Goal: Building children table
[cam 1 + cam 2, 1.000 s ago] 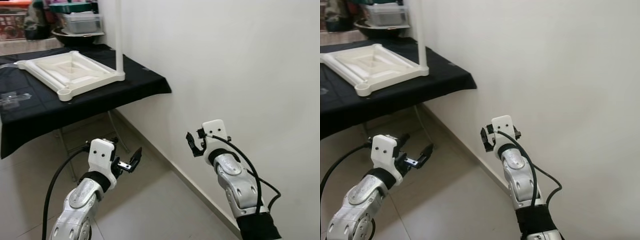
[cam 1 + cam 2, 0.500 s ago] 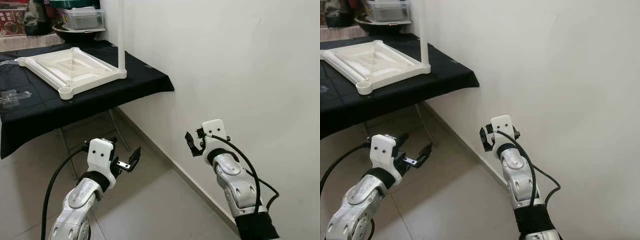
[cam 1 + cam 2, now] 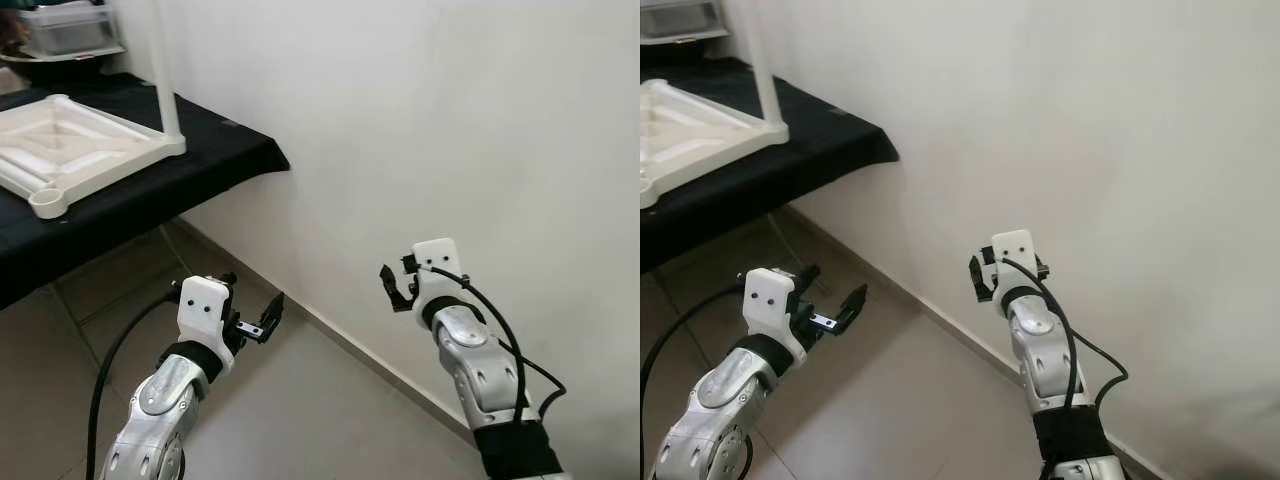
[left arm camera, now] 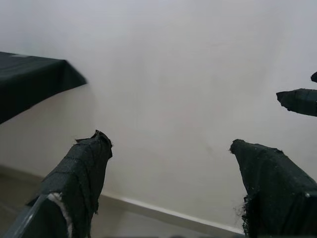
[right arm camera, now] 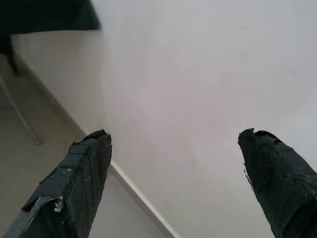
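Observation:
The white children's table top (image 3: pixel 70 150) lies upside down on a black-clothed table (image 3: pixel 215 150) at the far left. One white leg (image 3: pixel 162 70) stands upright in its right corner; an empty round leg socket (image 3: pixel 45 202) shows at another corner. My left gripper (image 3: pixel 252 302) hangs open over the floor, below and to the right of the table, with nothing between its fingers (image 4: pixel 79 173). My right gripper (image 3: pixel 396 286) is open and empty too, held close to the white wall (image 3: pixel 450 120). Both are well apart from the table top.
A clear plastic box (image 3: pixel 65 28) and a dark bowl stand at the back of the black cloth. Thin metal table legs (image 3: pixel 170 250) show under the cloth. The wall and its skirting (image 3: pixel 350 345) run along my right. Beige tiled floor (image 3: pixel 300 420) lies below.
The whole picture has shifted: the camera has turned right, so the table sits further left. Both arms hold much the same pose, grippers still open.

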Motion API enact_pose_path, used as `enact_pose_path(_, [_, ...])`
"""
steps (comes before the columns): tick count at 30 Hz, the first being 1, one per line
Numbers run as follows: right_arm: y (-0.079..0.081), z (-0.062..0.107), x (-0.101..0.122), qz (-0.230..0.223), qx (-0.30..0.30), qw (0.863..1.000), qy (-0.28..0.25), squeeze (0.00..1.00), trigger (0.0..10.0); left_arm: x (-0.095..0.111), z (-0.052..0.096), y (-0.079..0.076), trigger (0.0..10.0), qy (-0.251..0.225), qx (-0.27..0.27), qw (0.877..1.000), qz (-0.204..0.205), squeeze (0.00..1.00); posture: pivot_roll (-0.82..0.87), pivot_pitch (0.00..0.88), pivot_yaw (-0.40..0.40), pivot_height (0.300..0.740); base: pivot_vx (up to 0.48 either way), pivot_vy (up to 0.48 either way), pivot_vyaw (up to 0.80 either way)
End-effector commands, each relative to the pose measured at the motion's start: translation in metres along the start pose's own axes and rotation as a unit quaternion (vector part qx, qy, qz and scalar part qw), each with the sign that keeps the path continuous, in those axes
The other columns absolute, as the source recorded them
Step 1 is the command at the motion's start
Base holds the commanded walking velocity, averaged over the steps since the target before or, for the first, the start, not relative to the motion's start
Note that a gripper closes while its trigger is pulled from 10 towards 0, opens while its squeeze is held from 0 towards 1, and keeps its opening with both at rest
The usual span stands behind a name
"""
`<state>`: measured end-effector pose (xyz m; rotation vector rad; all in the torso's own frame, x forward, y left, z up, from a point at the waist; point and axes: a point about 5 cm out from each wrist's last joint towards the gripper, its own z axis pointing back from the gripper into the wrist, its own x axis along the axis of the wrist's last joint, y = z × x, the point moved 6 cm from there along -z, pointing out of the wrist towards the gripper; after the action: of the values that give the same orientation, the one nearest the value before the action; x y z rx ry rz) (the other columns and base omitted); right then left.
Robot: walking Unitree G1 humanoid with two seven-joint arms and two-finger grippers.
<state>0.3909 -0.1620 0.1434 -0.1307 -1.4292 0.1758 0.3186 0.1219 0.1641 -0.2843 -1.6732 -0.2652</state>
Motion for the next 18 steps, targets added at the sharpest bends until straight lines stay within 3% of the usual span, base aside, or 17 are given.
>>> enact_pose_path(1, [-0.0031, -0.0004, -0.0046, 0.001, -0.004, 1.000, 0.013, 0.00, 10.0, -0.0006, -0.0002, -0.0013, 10.0, -0.001, -0.005, 1.000, 0.003, 0.00, 0.07, 0.000, -0.123, 0.740, 0.000, 0.000, -0.80])
enact_pose_path(13, [-0.0129, -0.0010, -0.0059, -0.001, -0.026, 1.000, 0.016, 0.00, 10.0, -0.0006, 0.0008, -0.0025, 10.0, 0.003, -0.013, 1.000, -0.004, 0.00, 0.07, 0.000, -0.120, 0.740, 0.000, 0.000, -0.80])
enact_pose_path(18, [-0.0088, 0.0005, -0.0019, 0.015, -0.020, 1.000, 0.003, 0.00, 10.0, 0.0008, 0.0010, -0.0005, 10.0, 0.002, -0.015, 1.000, -0.007, 0.00, 0.07, 0.000, -0.113, 0.740, 0.000, 0.000, 0.00])
